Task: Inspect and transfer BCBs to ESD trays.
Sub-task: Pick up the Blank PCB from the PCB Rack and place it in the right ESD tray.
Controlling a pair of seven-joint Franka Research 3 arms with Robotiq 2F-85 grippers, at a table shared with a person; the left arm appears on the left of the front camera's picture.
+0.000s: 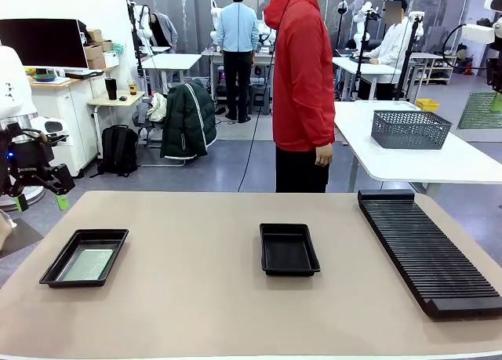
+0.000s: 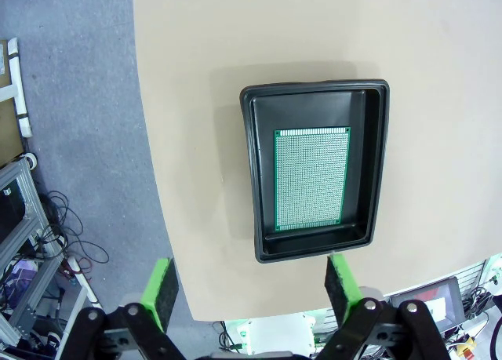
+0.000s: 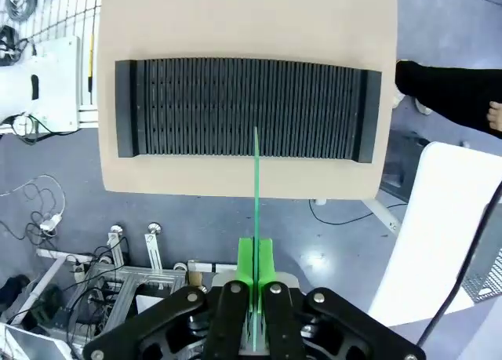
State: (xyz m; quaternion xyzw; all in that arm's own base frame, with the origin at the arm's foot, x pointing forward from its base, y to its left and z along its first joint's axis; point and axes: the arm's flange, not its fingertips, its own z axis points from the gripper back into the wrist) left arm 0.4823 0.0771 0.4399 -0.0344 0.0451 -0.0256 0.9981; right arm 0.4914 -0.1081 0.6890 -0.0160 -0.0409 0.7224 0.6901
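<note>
My right gripper (image 3: 256,250) pinches a BCB (image 3: 256,180) edge-on above the rack (image 3: 180,109); a weak pinch could drop it. My left gripper (image 2: 249,275) hangs open.

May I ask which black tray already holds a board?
The left tray: a green BCB lies in it, while the middle tray is empty.

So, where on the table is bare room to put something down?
Bare tabletop lies between the left tray and the middle tray, and between that tray and the rack. The right edge is crowded by the rack.
</note>
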